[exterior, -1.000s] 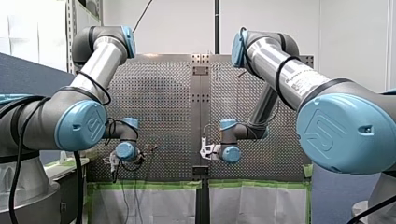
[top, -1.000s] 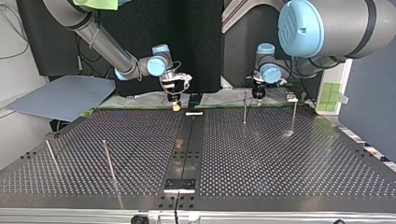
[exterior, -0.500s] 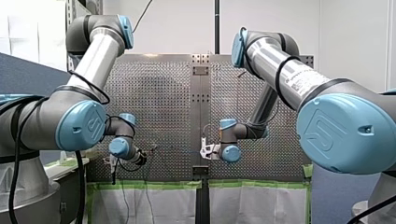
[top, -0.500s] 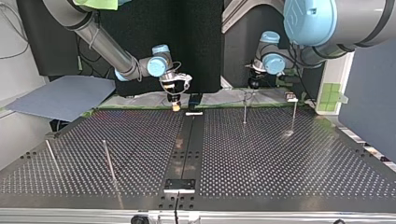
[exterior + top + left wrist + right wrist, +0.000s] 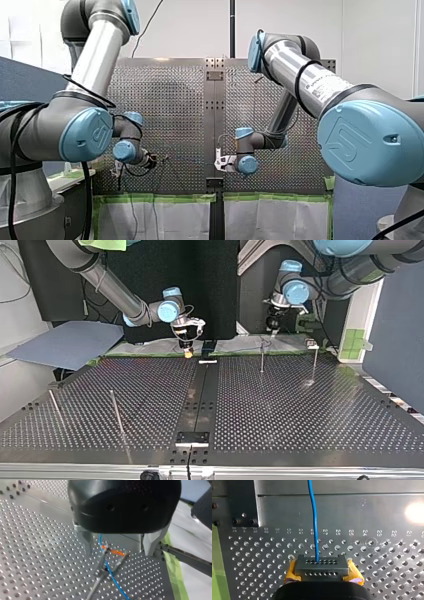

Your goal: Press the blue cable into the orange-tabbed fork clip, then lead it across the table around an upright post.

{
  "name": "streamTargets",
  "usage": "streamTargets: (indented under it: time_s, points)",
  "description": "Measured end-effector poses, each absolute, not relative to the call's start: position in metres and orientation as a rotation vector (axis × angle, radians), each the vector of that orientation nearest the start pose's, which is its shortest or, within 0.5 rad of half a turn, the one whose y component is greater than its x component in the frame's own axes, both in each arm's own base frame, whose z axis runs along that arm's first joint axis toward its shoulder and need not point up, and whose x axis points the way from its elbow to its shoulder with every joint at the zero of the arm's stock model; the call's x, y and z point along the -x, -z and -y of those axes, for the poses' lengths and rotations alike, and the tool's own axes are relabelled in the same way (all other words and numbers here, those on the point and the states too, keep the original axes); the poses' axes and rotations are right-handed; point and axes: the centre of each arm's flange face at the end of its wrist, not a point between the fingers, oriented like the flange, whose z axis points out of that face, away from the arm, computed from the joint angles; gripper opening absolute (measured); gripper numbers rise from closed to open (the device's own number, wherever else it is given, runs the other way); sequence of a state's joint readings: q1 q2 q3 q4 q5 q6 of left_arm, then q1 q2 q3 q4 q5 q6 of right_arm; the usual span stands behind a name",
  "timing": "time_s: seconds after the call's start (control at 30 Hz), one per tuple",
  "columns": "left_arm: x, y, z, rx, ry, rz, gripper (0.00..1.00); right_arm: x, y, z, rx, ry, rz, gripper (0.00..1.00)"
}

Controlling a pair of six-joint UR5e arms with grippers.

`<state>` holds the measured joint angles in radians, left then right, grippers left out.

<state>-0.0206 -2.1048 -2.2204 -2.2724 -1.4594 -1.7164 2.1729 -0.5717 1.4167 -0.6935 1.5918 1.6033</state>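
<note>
Perforated table (image 5: 300,405), left claw (image 5: 118,550) splayed over fork clip (image 5: 116,552)

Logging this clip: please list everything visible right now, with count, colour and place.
blue cable: one, blue, runs along the fork clip's prongs and on to my right gripper
fork clip: one, metal with an orange tab, on the table under my left gripper
upright posts: four, metal, two at each side of the top view
table: one, silver, perforated
sheet: one, grey, beside the table at the top view's left
tape: green, along the table's edge in the front view
left gripper: black, open, over the clip
right gripper: yellow pads, shut on a black block with holes at the cable's end
</note>
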Motion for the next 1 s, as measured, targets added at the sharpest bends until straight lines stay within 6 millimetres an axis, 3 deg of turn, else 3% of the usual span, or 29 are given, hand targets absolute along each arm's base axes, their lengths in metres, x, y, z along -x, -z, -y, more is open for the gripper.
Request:
streamTargets:
  time_s: [0.2,0.53,0.87,1.0]
  points:
    - [-0.416,-0.058,0.16,0.012,0.21,-1.84,1.0,-0.505,0.015,0.503,-1.761,-1.528,0.988,0.0]
    - [-0.408,-0.063,0.178,0.02,0.237,-1.767,1.0,-0.504,0.016,0.503,-1.758,-1.531,0.997,0.0]
    - [-0.397,-0.04,0.206,0.013,0.249,-1.738,1.0,-0.504,0.016,0.503,-1.754,-1.536,1.006,0.0]
    - [-0.395,-0.025,0.208,0.037,0.229,-1.734,1.0,-0.504,0.016,0.503,-1.756,-1.535,1.007,0.0]
